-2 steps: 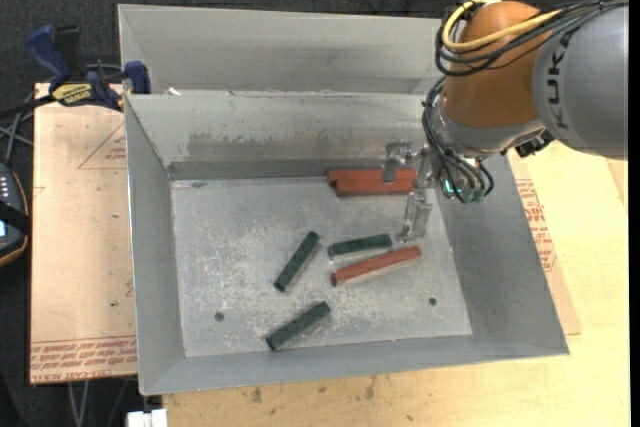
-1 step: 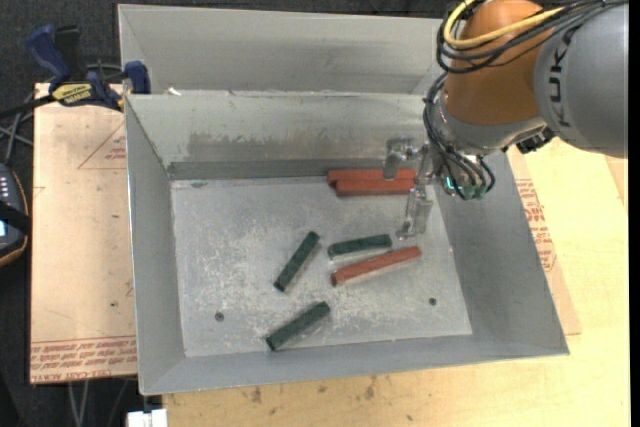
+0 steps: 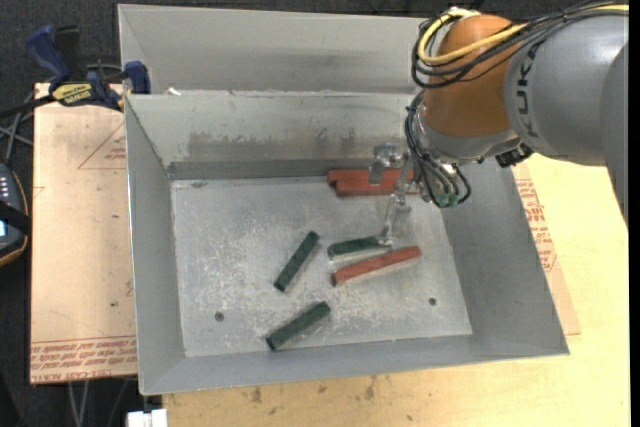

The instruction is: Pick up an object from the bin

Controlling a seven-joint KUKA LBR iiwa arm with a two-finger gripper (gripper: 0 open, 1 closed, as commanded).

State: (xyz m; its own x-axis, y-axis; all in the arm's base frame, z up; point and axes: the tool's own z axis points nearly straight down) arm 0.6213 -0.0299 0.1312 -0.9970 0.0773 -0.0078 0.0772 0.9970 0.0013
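The hand (image 3: 393,227), how far open I cannot tell, points down into the bin (image 3: 230,215) with its tip at one end of a green stick (image 3: 352,246), a red stick (image 3: 375,265) just in front and a red block (image 3: 350,182) behind.

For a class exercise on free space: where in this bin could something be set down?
Bare: floor between left wall and slanted green bar; also front right corner. Crowded: by the gripper, with small green bar and red bar.
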